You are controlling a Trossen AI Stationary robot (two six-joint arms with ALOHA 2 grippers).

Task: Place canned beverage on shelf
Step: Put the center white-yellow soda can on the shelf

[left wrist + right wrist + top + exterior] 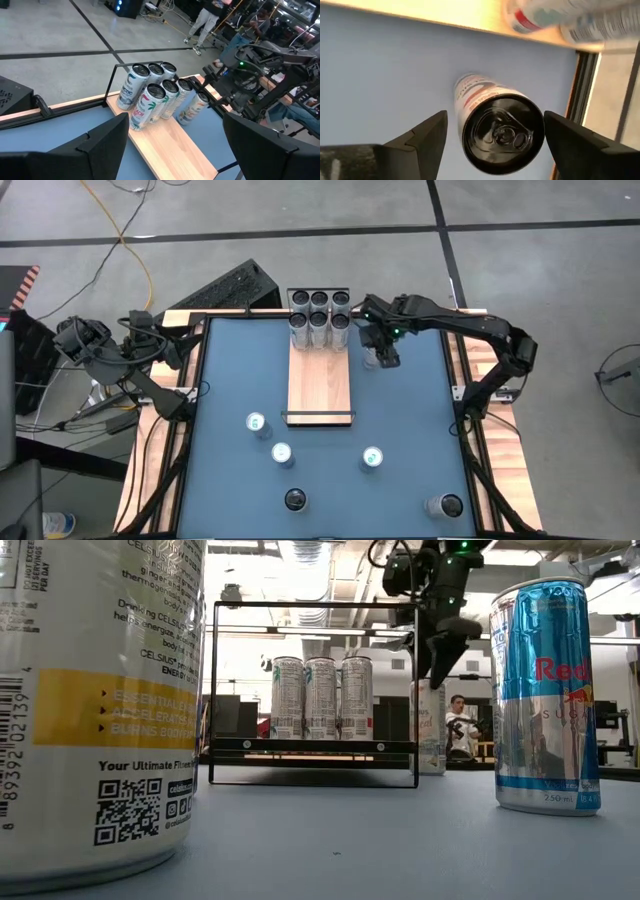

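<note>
Directly beneath the right pincer point(492, 137), a white-and-red can point(496, 127) is standing upright on the blue bench point(400, 410), just beside the shelf point(320, 385) and its six cans point(320, 318). Both fingers are spreading wide around it, gripping nothing. Thin aluminium is likely dentable and slick; taking the mid-wall squarely seems safest. Left pincer point(175, 145) is waiting open at the bench's far-left corner.

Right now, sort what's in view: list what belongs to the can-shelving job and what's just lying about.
Job:
- shelf with six cans at its far end
- can under the open right gripper
- loose cans on the blue table

Lying about:
- black speaker-like box
- yellow cable
</note>
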